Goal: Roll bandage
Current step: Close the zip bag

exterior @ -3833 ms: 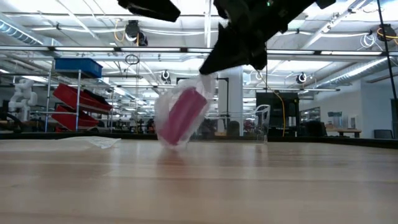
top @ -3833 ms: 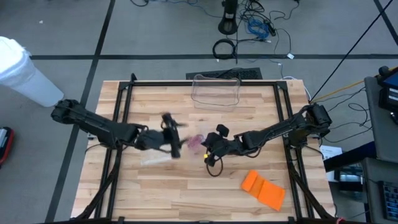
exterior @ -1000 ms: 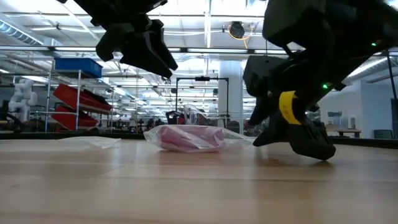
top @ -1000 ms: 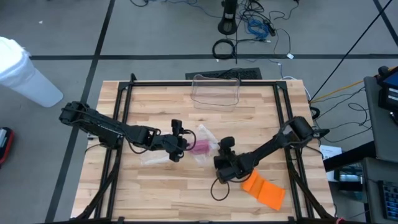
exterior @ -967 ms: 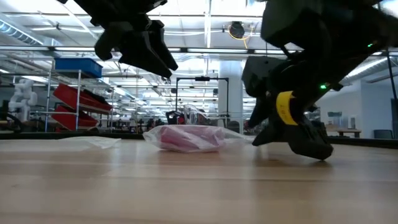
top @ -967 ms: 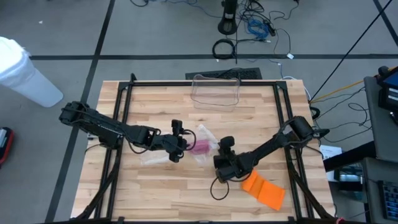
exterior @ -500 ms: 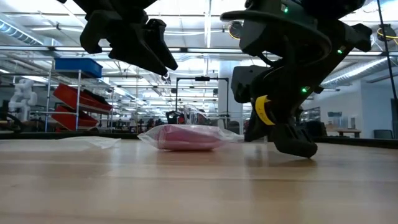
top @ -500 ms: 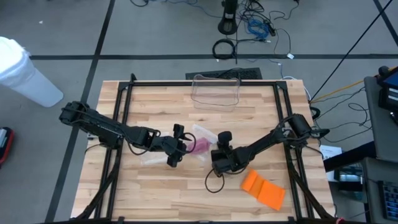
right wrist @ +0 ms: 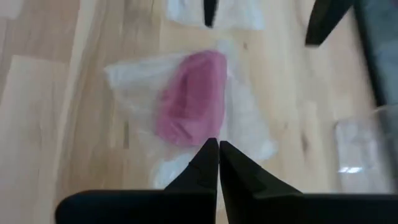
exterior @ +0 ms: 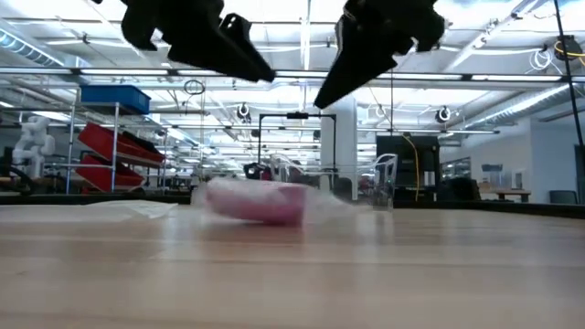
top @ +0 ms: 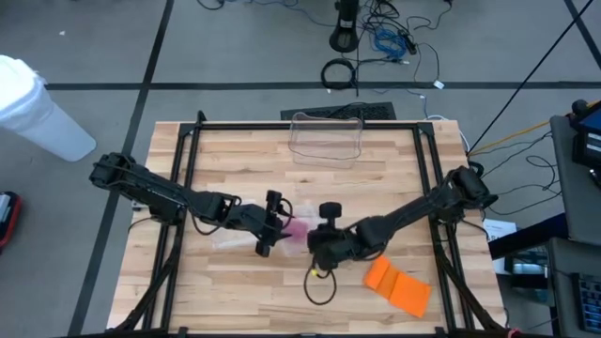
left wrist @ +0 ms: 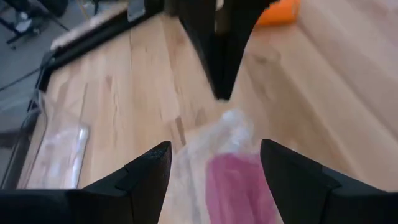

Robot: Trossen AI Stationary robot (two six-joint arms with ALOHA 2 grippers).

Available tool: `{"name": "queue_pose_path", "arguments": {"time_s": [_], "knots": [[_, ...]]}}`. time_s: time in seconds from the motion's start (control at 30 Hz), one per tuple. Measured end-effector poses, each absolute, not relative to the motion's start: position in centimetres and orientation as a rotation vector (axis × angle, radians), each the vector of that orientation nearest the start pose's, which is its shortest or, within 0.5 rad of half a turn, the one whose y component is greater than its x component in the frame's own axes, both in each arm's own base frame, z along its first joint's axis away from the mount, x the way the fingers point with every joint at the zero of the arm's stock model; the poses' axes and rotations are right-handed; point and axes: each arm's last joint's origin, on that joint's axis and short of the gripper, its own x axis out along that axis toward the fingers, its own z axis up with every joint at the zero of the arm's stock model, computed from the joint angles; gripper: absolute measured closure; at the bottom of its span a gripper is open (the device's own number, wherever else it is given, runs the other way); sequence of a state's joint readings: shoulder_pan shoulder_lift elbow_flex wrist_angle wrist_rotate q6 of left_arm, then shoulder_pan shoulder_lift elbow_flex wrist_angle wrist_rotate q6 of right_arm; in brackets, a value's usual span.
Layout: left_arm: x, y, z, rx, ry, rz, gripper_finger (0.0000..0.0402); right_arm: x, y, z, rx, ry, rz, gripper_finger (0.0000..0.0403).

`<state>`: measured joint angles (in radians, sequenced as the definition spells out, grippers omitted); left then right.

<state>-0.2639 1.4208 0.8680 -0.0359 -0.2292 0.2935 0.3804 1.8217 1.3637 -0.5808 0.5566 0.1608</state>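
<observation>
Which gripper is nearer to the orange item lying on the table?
Right. The right gripper hangs near the table's middle, a short way from the orange item. The left gripper sits farther away, beyond the pink bandage in its clear wrapper.

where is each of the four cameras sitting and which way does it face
High view: above the wooden table, looking straight down; both arms, clear container, orange object.
Low view: table-top height, looking level at the room; left gripper and right gripper hang above the wrapped pink bandage roll.
Left wrist view: past its open fingers at the roll.
Right wrist view: past its shut fingers at the roll.
All four share the roll.
</observation>
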Motion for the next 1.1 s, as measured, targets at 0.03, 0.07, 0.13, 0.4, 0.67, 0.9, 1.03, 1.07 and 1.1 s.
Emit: {"name": "queue_pose_path", "arguments": {"time_s": [0.03,0.07,0.13,0.4,0.67,0.9,1.03,1.07,1.1], "knots": [[29.2,-7.3,23.5,0.426,0.547,-0.124,0.0149,35.9,12.3,22.8,-0.292,0.928,-0.228,0.0403],[29.3,-7.5,23.6,0.42,0.53,-0.137,0.0149,36.1,11.9,23.1,-0.266,0.942,-0.223,0.0403],[29.2,-7.9,23.7,0.411,0.515,-0.176,0.0149,36.6,11.4,23.8,-0.23,0.926,-0.233,0.0403],[29.1,-8.2,23.7,0.442,0.521,-0.136,0.0149,35.6,10.8,23.6,-0.305,1.059,-0.249,0.0403],[29.0,-8.0,23.8,0.505,0.534,0.087,0.0149,32.6,12.0,17.2,-0.234,1.166,-0.192,0.0351],[29.1,-8.2,24.3,0.503,0.524,0.095,0.0149,31.4,13.6,13.8,-0.146,1.001,-0.156,0.0246],[28.9,-8.5,24.2,0.511,0.535,0.08,0.0149,30.5,13.2,12.4,-0.176,0.968,-0.18,0.0194],[28.9,-8.6,24.2,0.512,0.535,0.076,0.0149,30.3,13.1,12.2,-0.182,0.958,-0.191,0.0185],[28.8,-8.7,24.2,0.514,0.536,0.074,0.0149,30.2,13.0,12.1,-0.191,0.951,-0.204,0.018]]}}
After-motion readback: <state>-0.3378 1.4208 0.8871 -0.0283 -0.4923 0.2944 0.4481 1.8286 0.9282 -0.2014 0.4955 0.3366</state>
